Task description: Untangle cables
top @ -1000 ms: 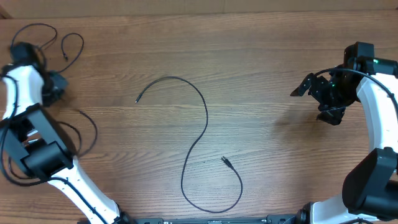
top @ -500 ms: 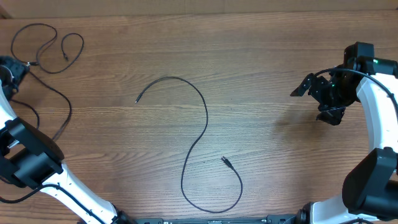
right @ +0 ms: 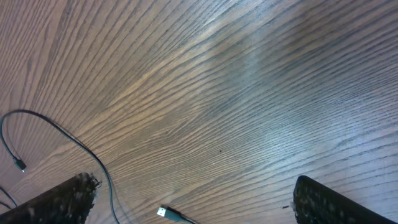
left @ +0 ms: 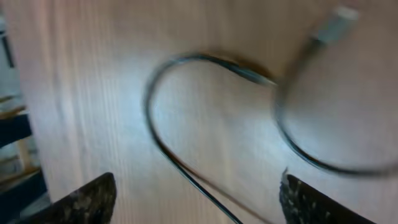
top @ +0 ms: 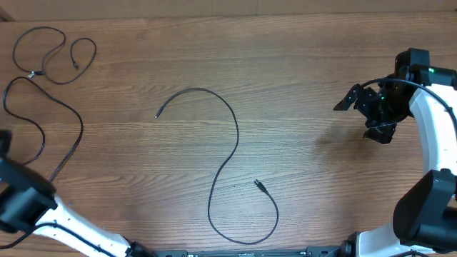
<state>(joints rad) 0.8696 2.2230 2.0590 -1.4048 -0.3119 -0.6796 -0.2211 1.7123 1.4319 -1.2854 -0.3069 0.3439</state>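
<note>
Three thin black cables lie apart on the wooden table. One cable (top: 238, 135) snakes in an S across the middle, its plug (top: 258, 184) pointing into the lower loop. The other two cables lie along the far left, the back one in small loops. The left wrist view, blurred, shows those cables (left: 155, 134) running on the wood between the wide-spread fingers of my left gripper (left: 198, 182), which is open and holds nothing. My right gripper (top: 360, 114) hovers open at the right, away from all the cables. Its wrist view (right: 194, 182) shows a cable (right: 74, 143) and USB plug (right: 165, 213) below.
Bare wood grain lies between the middle cable and the right arm (top: 428, 114). My left arm's white base link (top: 64, 221) sits at the front-left corner, next to the nearer left cable's lower end. The table's far edge (top: 228, 13) runs along the top.
My left gripper has opened and let go of the nearer left cable, and the arm has drawn back toward the front left. That cable now lies spread in longer curves. The right arm has not moved.
</note>
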